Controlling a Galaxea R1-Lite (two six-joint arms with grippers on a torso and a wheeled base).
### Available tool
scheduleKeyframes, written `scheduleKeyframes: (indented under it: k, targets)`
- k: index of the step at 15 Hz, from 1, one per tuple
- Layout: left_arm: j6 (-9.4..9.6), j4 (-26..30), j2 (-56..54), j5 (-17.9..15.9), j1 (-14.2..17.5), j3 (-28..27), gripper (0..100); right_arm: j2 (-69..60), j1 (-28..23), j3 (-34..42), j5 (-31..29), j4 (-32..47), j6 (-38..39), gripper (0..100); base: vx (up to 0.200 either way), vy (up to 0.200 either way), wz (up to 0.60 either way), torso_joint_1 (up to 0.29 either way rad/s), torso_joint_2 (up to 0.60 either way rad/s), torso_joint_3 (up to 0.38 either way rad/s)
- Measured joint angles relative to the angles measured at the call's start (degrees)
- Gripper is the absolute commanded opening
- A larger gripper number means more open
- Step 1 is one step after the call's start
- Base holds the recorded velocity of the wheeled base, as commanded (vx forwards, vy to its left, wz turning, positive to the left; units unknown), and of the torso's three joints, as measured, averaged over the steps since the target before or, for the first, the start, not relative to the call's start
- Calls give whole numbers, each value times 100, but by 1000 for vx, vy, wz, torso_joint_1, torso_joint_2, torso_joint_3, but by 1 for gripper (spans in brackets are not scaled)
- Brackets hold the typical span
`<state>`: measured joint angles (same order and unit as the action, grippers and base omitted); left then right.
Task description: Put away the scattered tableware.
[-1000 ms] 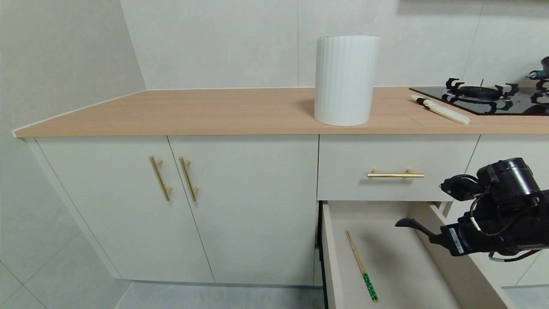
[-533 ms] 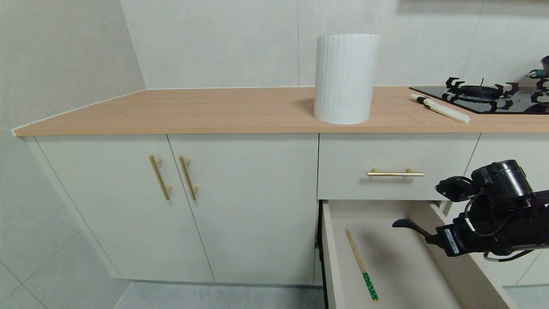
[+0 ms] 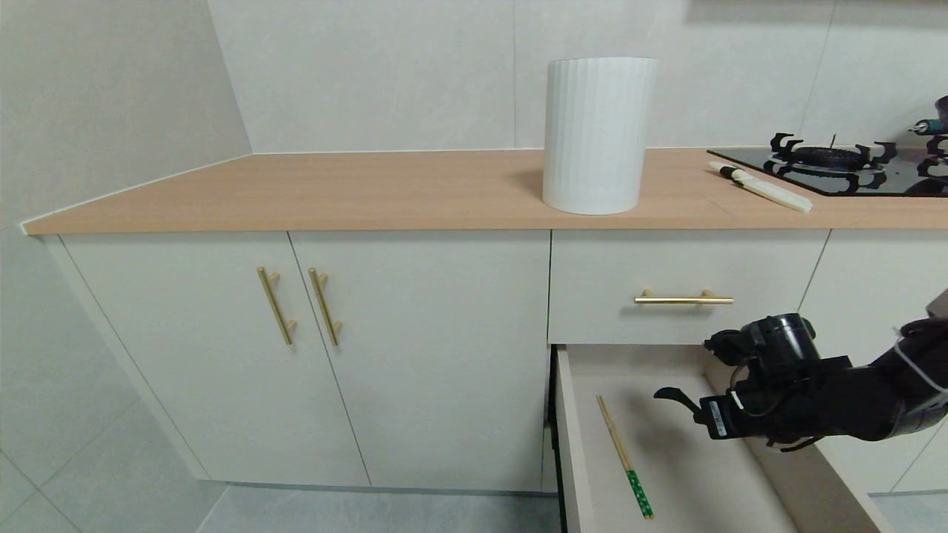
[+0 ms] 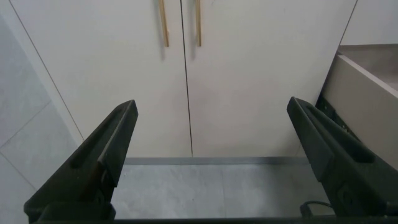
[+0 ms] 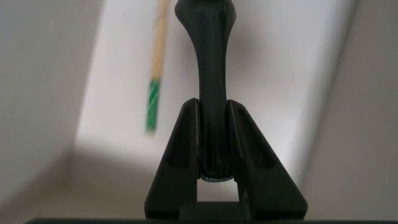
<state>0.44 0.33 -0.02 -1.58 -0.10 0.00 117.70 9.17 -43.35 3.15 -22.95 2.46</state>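
The right arm (image 3: 852, 407) comes in from the right, forearm roughly level, wrist pointing toward the robot's left. The right gripper (image 3: 703, 416) hangs over the drawer (image 3: 570, 444), near its back right corner. Its 2 fingers (image 5: 180, 143) are clamped on the handle of a black utensil (image 3: 670, 394), which juts out past the fingertips. The left gripper (image 4: 211, 109) is held low, its 2 fingers (image 4: 112, 149) spread wide with nothing between them.

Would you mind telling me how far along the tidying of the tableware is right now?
Done: the chopsticks lie in the open drawer. In hand: the right gripper holds a black utensil over that drawer. Left: release it, then fetch the pale utensil from the countertop.
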Motion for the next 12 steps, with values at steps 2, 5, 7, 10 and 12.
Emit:
scheduleKeyframes:
  k: [2,5,7,10,12]
  targets:
    - [0,0,0,0,0,0,100,490,-20,-6,-110,-389,54,0,0,0,0,0,0,0]
    - [0,2,0,0,0,0,100,1044,-20,-6,-288,-942,51,0,0,0,0,0,0,0]
    - [0,2,0,0,0,0,100,1281,-16,-9,-366,-1101,43,0,0,0,0,0,0,0]
    - [0,0,0,2,2,0,100,1454,-13,-9,-374,-1131,33,100,0,0,0,0,0,0]
    - [0,2,0,0,0,0,100,1496,-11,-9,-377,-1131,40,100,0,0,0,0,0,0]
